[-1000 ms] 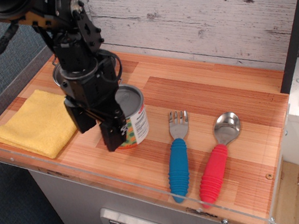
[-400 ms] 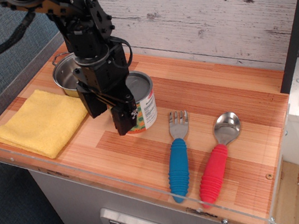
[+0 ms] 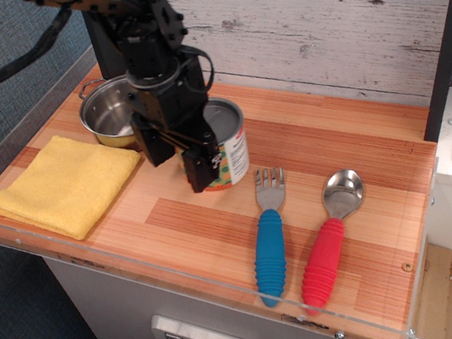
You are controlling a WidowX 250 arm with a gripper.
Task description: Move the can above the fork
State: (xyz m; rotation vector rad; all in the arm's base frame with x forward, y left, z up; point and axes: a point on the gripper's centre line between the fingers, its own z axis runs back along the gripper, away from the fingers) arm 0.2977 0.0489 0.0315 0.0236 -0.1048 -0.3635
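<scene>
The can [image 3: 230,145] has a grey lid and a patterned label with a white panel. It sits just left of and slightly behind the fork's tines. My gripper [image 3: 183,157] is open against the can, with its black fingers [image 3: 200,167] covering the can's left side. The fork [image 3: 268,233] lies on the wooden counter with its blue ribbed handle toward the front edge and its tines pointing back.
A spoon with a red ribbed handle [image 3: 330,237] lies right of the fork. A steel pot [image 3: 107,113] stands at the back left, partly behind the arm. A folded yellow cloth [image 3: 63,185] lies at the left. A clear rim [image 3: 182,273] edges the counter.
My gripper has pushed the can to the right and toward the back, from the counter's left-middle to a spot beside the fork's tines. The pot has come more into view.
</scene>
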